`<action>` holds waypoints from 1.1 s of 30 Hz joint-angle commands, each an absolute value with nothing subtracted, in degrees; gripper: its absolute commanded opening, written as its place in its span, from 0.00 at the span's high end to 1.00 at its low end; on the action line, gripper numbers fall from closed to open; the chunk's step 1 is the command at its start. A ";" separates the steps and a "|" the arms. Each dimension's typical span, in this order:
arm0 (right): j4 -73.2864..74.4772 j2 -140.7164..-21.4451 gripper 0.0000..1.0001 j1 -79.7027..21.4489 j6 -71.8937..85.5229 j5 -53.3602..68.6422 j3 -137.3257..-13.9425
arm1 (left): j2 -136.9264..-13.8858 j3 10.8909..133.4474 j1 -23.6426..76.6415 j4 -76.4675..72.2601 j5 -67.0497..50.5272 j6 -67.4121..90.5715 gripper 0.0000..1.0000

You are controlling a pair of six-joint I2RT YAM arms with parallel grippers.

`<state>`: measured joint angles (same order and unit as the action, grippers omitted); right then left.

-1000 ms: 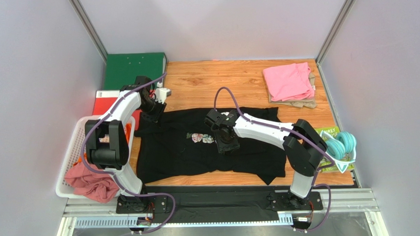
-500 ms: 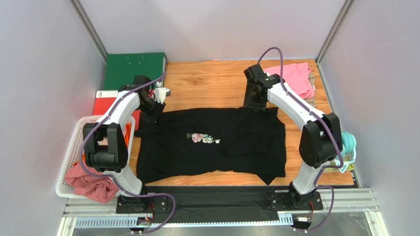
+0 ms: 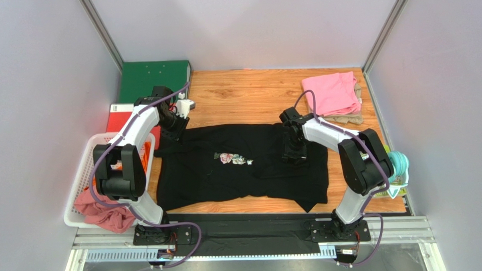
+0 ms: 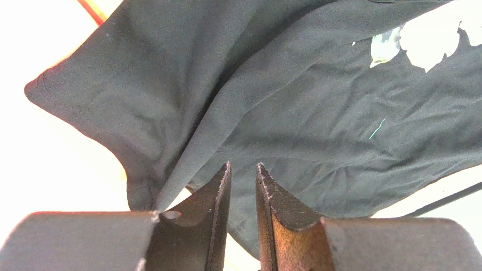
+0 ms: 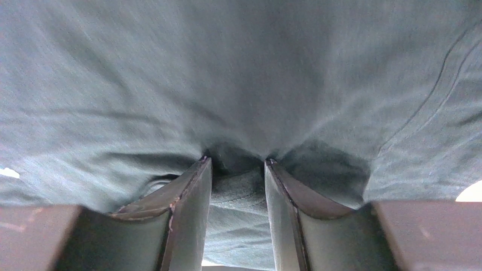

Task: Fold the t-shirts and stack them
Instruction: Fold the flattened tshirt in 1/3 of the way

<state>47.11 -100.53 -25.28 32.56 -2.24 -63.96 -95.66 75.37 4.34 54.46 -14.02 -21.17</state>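
"Wooden table (image 3: 236, 90) — what changed?"

"Right gripper (image 3: 293, 156) swung back from the far edge onto the black t-shirt (image 3: 227, 175) mid-table, jaws spread, pressing cloth. Left gripper (image 3: 176, 129) keeps pinching its corner — probably smoothing before a fold."

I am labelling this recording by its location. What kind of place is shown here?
Probably a robot test booth, not a home: plain wall panels enclose a wooden table, the left arm and right arm are bolted to a metal rail, and a black t-shirt lies spread for folding.
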 commanded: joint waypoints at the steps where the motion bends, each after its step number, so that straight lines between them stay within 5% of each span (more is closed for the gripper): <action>1: 43.95 -94.14 0.57 -26.28 34.63 1.12 -59.51 | -93.25 75.94 3.96 54.76 -14.41 -22.59 0.71; 15: 48.87 -81.56 0.57 -31.64 36.83 -2.26 -55.19 | -93.52 76.20 3.96 54.84 -15.03 -22.32 0.71; 27: 50.80 -103.50 0.56 -14.69 29.01 -9.84 -87.25 | -91.49 77.42 3.96 55.63 -13.62 -22.59 0.71; 33: 52.12 -110.12 0.57 -10.46 27.51 -11.33 -91.06 | -91.14 77.61 3.69 56.51 -13.01 -23.11 0.71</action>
<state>50.33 -107.50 -11.53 29.71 -8.56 -89.65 -93.82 76.27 4.29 55.61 -12.95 -21.37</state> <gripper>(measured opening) 0.432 0.292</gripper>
